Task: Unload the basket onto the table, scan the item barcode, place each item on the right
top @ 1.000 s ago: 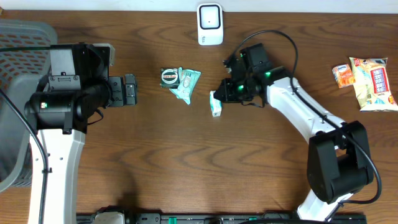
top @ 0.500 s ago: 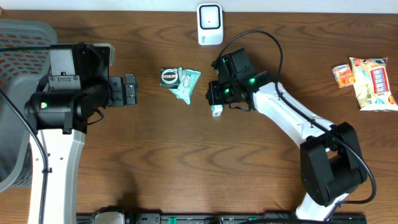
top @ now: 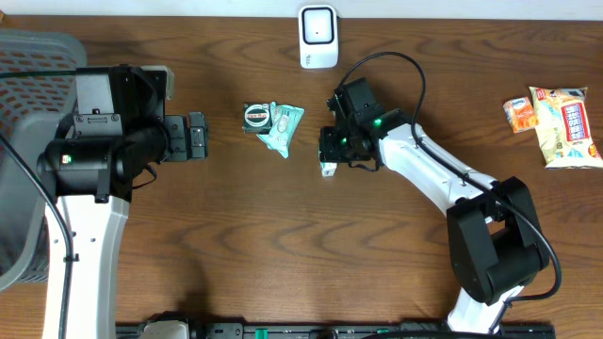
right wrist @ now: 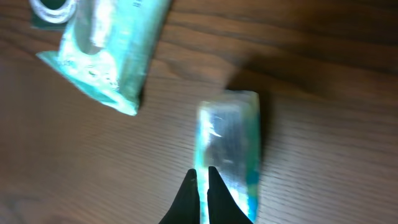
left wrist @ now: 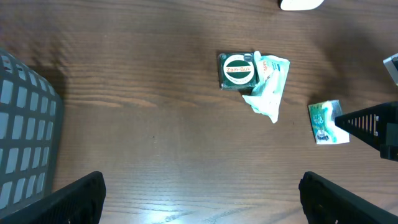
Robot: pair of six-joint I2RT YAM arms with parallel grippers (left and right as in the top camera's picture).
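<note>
In the right wrist view the teal packet (right wrist: 230,149) is blurred, its print unreadable, and its lower end is cut off by the frame edge. From overhead it is mostly covered by the right gripper (top: 330,158). The scanner (left wrist: 300,4) is cropped in the left wrist view.

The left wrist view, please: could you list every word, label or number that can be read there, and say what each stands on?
"Zam-Buk": on the round white label of the dark green square tin.
Too small to read: the print on the crumpled teal and white pouch touching that tin.
Blurred, unreadable: the print on the small white and teal packet.
No other text shows in this view.
</note>
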